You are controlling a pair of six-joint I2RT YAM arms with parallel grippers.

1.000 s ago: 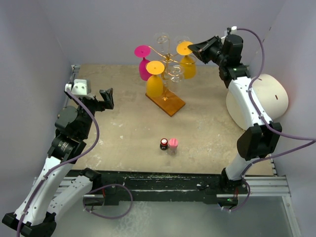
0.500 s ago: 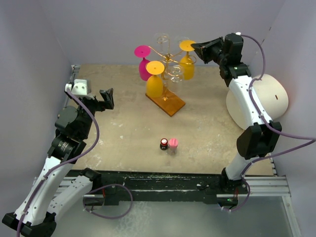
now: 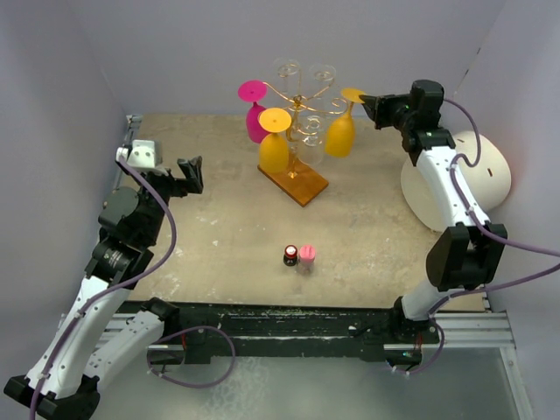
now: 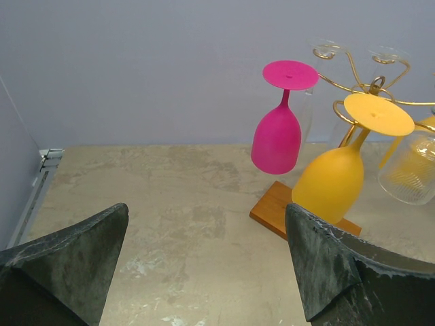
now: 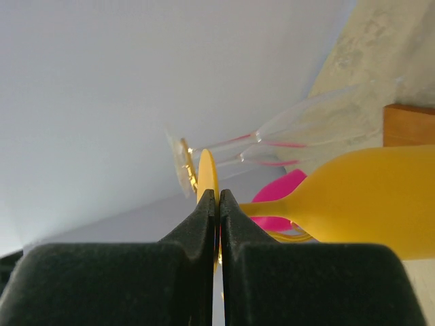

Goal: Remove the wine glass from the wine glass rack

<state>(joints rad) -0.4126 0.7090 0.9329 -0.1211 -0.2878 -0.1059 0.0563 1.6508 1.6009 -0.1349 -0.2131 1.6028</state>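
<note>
Right claw (image 3: 366, 98): closed on the foot disc of the yellow wine glass (image 3: 339, 136), which hangs bowl-down beside the right arm of the wine glass rack (image 3: 296, 182). Left claw (image 3: 189, 172): fully open, empty, above the left side of the tabletop (image 3: 219, 229).

right end effector (image 3: 364, 98) moved right, yellow wine glass (image 3: 340, 134) now tilted

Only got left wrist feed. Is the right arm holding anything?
Observer: Yes. The right end effector is shut on the foot of a yellow wine glass.
Operator: Clear of the rack?
Observer: Top view: the glass is tilted, foot just right of the rack scrolls. Can't tell if it's free.
Operator: Table in front?
Observer: A small dark object beside a small pink object, mid-table.
</note>
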